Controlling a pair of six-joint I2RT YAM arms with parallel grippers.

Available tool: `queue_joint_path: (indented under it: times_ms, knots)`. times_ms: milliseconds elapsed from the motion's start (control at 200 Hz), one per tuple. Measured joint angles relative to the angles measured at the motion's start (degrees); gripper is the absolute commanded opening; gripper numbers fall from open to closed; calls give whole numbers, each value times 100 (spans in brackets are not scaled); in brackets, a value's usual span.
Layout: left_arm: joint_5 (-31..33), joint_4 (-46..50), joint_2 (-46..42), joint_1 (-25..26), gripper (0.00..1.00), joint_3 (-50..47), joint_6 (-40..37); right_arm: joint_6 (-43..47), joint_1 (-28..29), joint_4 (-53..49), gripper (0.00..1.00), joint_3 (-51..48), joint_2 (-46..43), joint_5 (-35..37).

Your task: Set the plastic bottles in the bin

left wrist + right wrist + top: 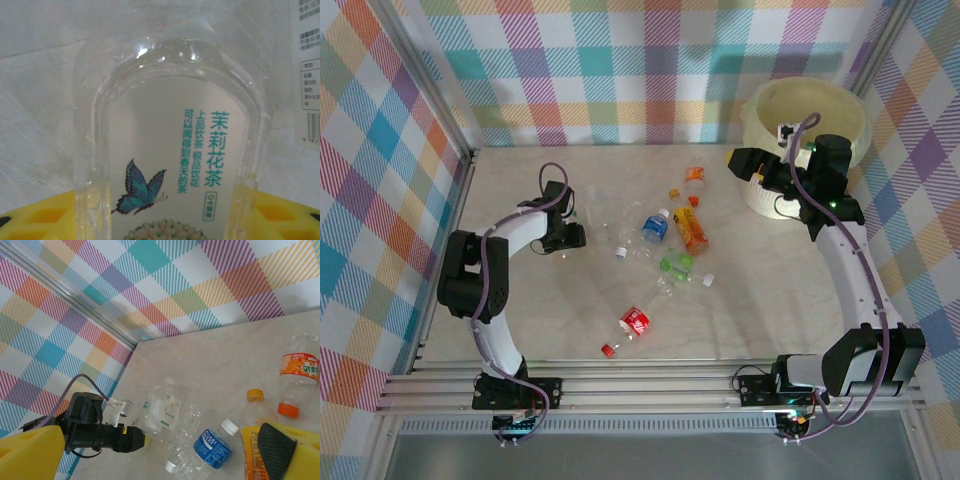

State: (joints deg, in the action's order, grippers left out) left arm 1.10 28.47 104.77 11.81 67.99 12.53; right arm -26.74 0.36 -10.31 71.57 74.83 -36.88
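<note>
**Clear bottle gripped at the left, bin far away**

Close to the near edge a red-labelled bottle [635,322] is seen, and around the table's middle the other plastic bottles [675,262] are scattered. Towards the left edge a clear bottle [170,150] with a butterfly label is clamped by the left gripper [578,237], its yellow fingers [40,215] pressed on both sides. The right gripper [752,163] is held empty, jaws wide apart, beside the bin [805,86] in the far right corner. The thin smooth wall could be crushed or squeezed out of the grip, and on the long way across, the scattered bottles or the right arm could be struck.
</note>
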Motion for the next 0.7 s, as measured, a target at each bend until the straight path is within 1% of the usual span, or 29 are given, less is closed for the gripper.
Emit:
queue_joint_path:
  times_ms: [210, 360, 575, 630, 700]
  knots:
    - [63, -236, -442, 0, 43, -553, -20, -197, 0, 212, 100, -76, 28, -37]
    - [90, -378, -951, 0, 40, -879, -26, -348, 17, 505, 100, -289, 57, -251]
    - [-59, -573, -2365, 92, 38, -1156, 15, -413, 262, 769, 100, -339, 109, -378]
    - [-116, -686, -2741, 210, 38, -1211, 57, -411, 372, 780, 100, -339, 109, -374]
    - [-225, -892, -3180, 516, 37, -1252, 129, -413, 509, 780, 100, -339, 109, -374]
